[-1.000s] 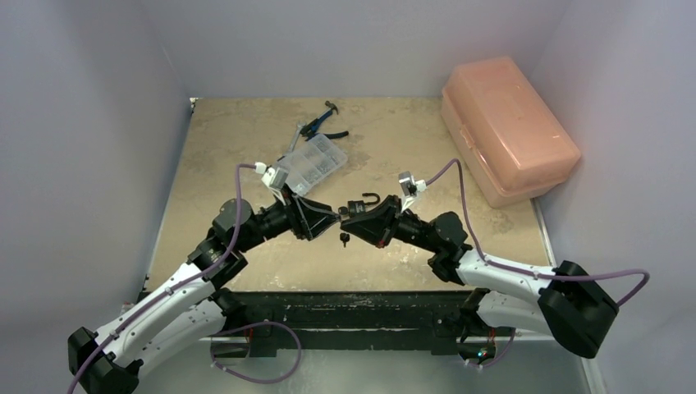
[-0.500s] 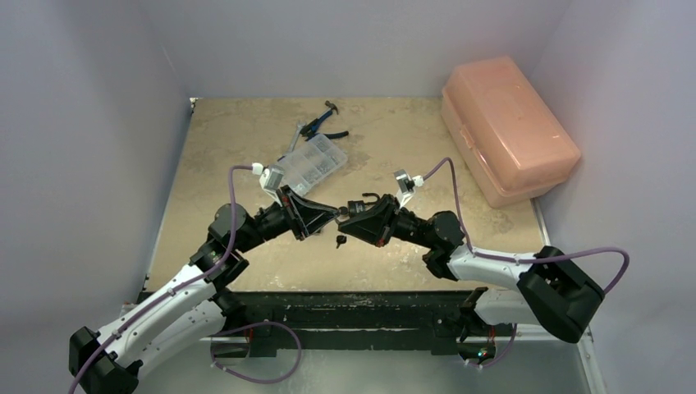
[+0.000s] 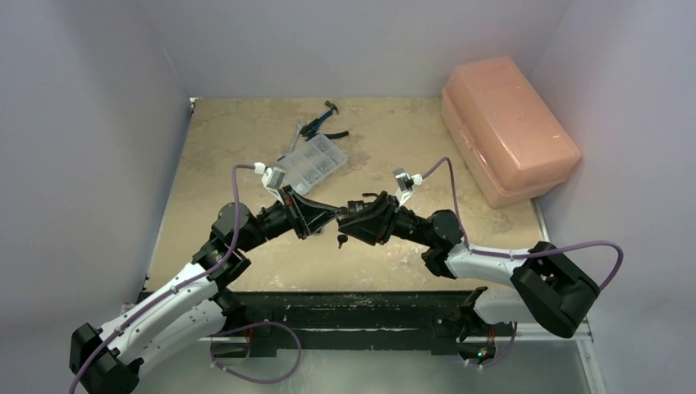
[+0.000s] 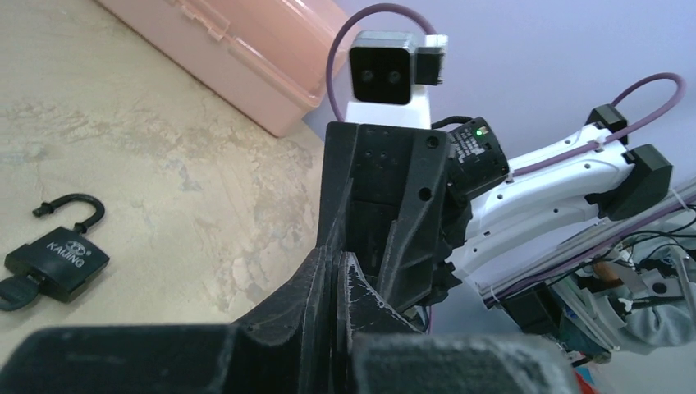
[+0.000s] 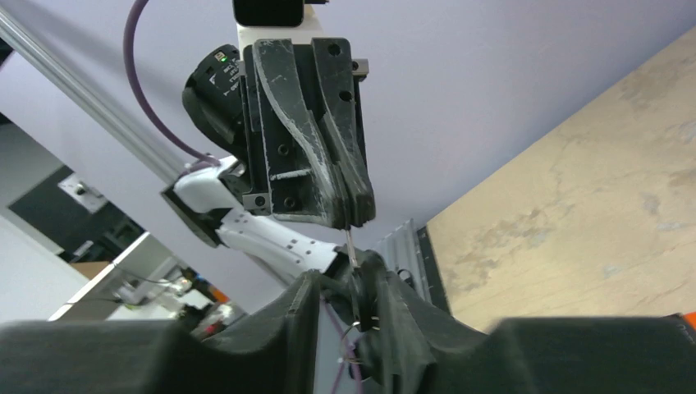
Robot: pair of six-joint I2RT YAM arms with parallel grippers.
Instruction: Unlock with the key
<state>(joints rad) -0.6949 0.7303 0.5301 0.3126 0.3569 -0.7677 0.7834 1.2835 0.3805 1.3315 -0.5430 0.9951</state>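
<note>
From above, the two arms reached in over the tan desk point(image 3: 246, 148) and met tip to tip near its middle. The left claw point(image 3: 334, 215) and the right claw point(image 3: 344, 220) were touching or nearly so. A small dark key-shaped piece point(image 3: 341, 240) showed just on the near side of the tips; whether it hung or lay on the desk could not be told. A clear parts box point(image 3: 316, 162) and blue-handled pliers point(image 3: 324, 125) lay farther back, well apart from a pink case point(image 3: 509, 123) at the right edge.

In the left wrist view, the left claw's fingers were pressed fully together, with the right claw's tips right against them. A black padlock point(image 4: 57, 258) lay flat on the desk off to the side, apart from both claws. One end of its shackle stood free, and a dark key head point(image 4: 12, 293) sat at its lower end.

In the right wrist view, the left claw pinched the thin metal blade of a key whose dark head was between the right claw's fingers. The right claw's fingers stood narrowly parted around the key's head.
</note>
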